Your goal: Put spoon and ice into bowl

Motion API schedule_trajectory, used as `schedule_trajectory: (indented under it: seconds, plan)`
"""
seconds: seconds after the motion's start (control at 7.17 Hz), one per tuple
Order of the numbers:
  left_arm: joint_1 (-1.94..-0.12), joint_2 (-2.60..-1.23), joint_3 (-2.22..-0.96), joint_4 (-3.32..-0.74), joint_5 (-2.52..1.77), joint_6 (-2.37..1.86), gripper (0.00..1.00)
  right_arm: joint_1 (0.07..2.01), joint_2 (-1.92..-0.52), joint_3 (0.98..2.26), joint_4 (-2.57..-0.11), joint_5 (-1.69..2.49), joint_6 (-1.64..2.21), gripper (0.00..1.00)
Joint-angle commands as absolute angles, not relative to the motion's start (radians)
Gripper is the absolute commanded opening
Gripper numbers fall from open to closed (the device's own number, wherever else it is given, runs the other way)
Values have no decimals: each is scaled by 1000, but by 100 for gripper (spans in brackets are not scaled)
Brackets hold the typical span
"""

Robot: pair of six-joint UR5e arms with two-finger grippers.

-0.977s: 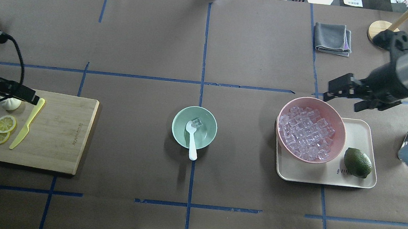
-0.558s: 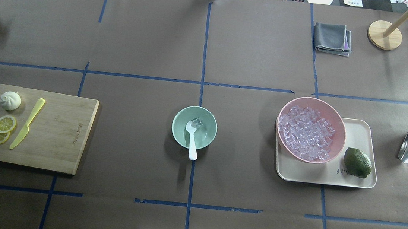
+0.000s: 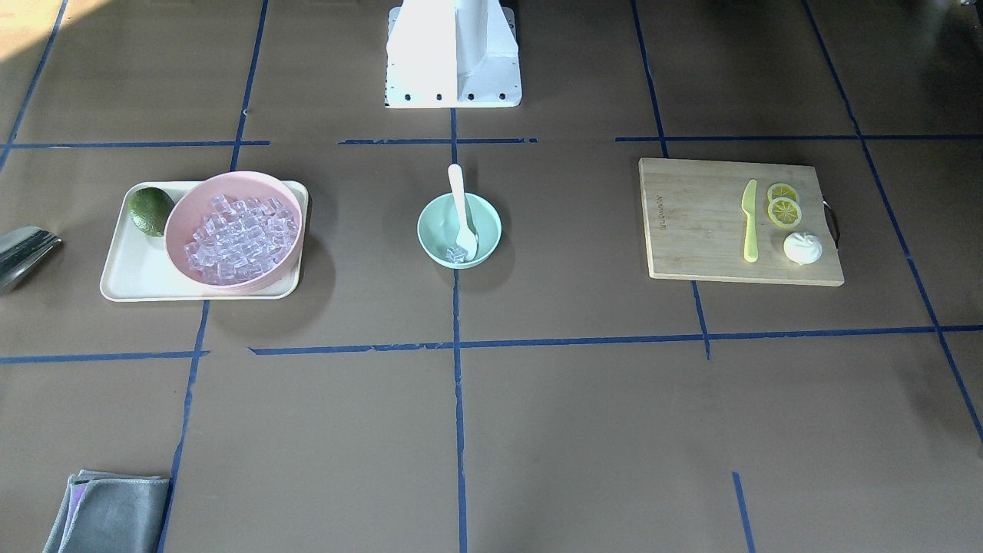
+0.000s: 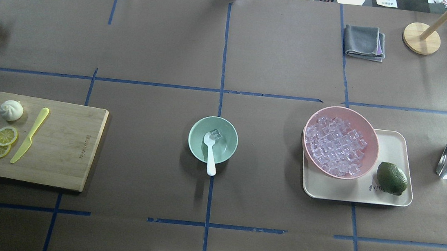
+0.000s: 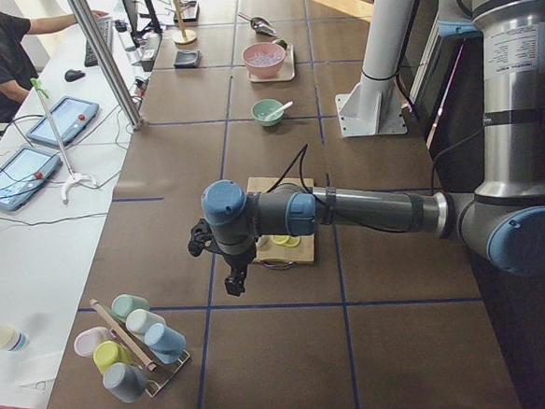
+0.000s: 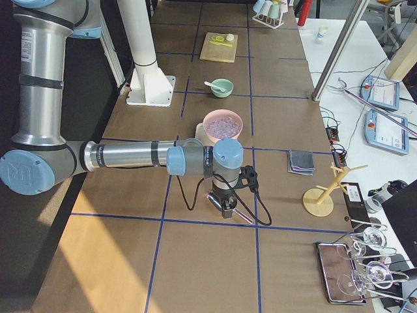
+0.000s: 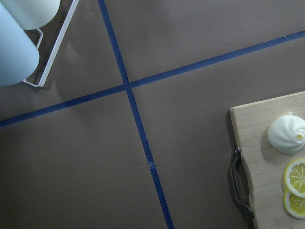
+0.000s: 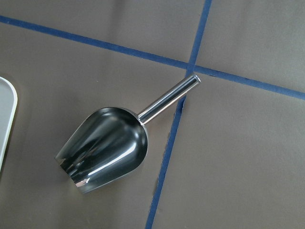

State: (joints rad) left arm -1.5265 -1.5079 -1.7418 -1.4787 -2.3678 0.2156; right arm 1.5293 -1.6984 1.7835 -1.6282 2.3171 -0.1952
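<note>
Neither arm shows in the overhead or front views; I only see them from the side cameras.

Left gripper [image 5: 233, 284] points down over the table's left end, just off the handle end of the cutting board [image 4: 66, 143]. Open or clenched: I cannot tell.

Right gripper [image 6: 228, 210] hangs high over the right end, above the metal scoop [image 8: 107, 148]. I cannot tell its state either, and no fingers show in the wrist views.

The bowl [image 4: 195, 137] sits mid-table on the centre tape line. The spoon [image 4: 209, 151] is in it, head down inside and handle over the rim toward the robot-side edge. One ice cube [image 4: 216, 134] lies in the bowl, touching the spoon head.

The ice pile [image 4: 334, 146] is in the pink bowl [image 4: 370, 133] on the tray [image 4: 393, 146], toward the right end, with an avocado [image 4: 391, 178] beside it.
</note>
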Motion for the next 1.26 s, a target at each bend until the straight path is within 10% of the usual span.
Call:
schedule_trajectory:
  seconds: [0.0,1.12]
  plan:
    - [-1529,-1468,-1770,-1477,-2370,219,100,1532,-1694,1775,-1641,2309,-209,100]
    - [-1528,-1448,-1767,-1474,-2365,219,100,1532,-1743,1784,-1638,2292,-207,100]
